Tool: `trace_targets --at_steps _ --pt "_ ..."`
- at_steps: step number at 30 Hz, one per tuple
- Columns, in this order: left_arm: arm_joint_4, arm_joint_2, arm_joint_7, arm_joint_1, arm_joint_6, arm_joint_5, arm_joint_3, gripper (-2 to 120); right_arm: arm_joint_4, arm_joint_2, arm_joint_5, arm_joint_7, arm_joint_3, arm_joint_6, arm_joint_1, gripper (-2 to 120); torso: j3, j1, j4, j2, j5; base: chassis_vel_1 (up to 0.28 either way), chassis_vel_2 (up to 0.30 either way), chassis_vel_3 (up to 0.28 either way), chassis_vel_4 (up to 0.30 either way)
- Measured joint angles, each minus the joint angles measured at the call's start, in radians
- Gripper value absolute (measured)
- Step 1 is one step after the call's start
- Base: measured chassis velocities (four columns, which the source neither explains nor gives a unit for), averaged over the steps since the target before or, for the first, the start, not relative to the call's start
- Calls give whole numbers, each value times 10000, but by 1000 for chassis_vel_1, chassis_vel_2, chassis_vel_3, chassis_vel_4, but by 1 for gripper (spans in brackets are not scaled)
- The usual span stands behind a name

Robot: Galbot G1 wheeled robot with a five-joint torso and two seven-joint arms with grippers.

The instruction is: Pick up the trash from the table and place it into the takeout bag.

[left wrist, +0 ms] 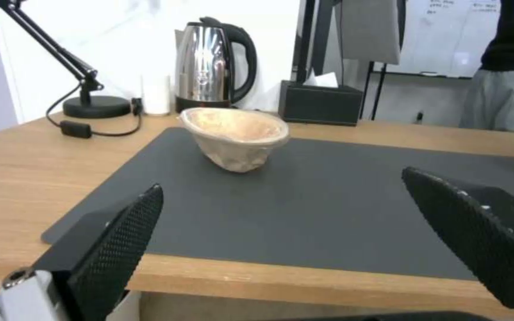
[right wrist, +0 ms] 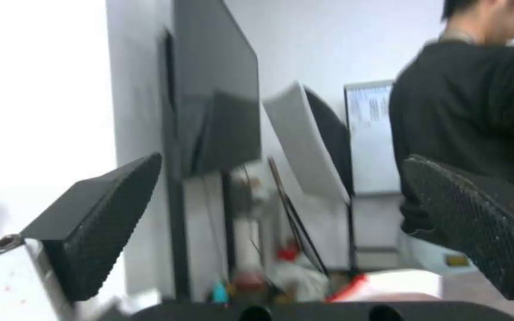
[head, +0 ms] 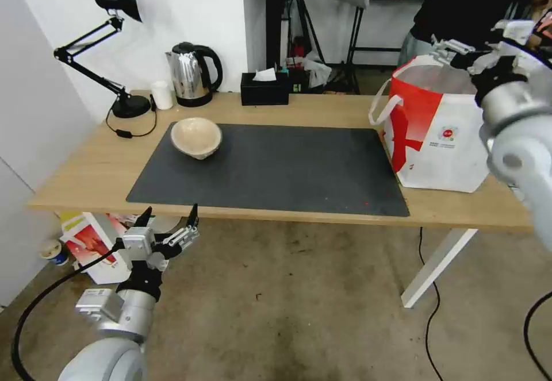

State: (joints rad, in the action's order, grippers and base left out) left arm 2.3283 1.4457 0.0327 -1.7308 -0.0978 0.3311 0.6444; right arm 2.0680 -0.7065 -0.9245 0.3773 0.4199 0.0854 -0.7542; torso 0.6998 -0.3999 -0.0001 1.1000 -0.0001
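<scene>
The mat (head: 276, 168) is free around the beige bowl (head: 196, 137); kettle (head: 192, 74) and lamp (head: 118, 53) stand behind it.

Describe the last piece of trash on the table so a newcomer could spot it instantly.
Find the dark-grey mat on the table. At its far left corner sits the beige pulp bowl, tilted and empty. Unlike the steel kettle behind it, it is matte and handleless.

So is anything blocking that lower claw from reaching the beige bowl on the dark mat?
Nothing visible: the open left gripper hangs before the table's near edge, and bare dark-grey mat lies between it and the beige pulp bowl.
</scene>
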Motion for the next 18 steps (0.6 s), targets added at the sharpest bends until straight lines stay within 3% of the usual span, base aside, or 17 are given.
trace_targets --at_steps 1,4,8,11,12,15,16,18 --pt "0 0 0 0 0 0 0 100 0 0 0 0 0 0 0 100 0 0 0 0 0 0 0 0 0" --pt "84 67 15 -46 1 10 65 100 1664 -659 1082 489 389 -1363 -1616 100 0 0 0 0 -1 0 0 0 0" --pt "87 70 21 -62 2 12 66 100 2321 -1046 1913 854 367 -2143 -2532 100 0 0 -1 0 0 0 0 0 0" --pt "90 83 26 -71 6 9 57 100 2855 -1607 3391 1442 -221 -3031 -3602 100 1 0 3 0 -1 0 0 0 0" --pt "90 83 26 -71 6 9 57 100 2855 -1607 3391 1442 -221 -3031 -3602 100 1 0 3 0 -1 0 0 0 0" --pt "93 96 25 -83 11 6 67 100 3204 -2360 5650 2275 -1110 -3412 -4908 100 0 1 -3 1 1 0 0 0 0" --pt "93 96 25 -83 11 6 67 100 3204 -2360 5650 2275 -1110 -3412 -4908 100 0 1 -3 1 1 0 0 0 0" --pt "98 95 -16 -107 16 6 100 100 3216 -2632 7004 2681 -1480 -3603 -5479 100 0 0 0 0 -2 0 0 0 0"
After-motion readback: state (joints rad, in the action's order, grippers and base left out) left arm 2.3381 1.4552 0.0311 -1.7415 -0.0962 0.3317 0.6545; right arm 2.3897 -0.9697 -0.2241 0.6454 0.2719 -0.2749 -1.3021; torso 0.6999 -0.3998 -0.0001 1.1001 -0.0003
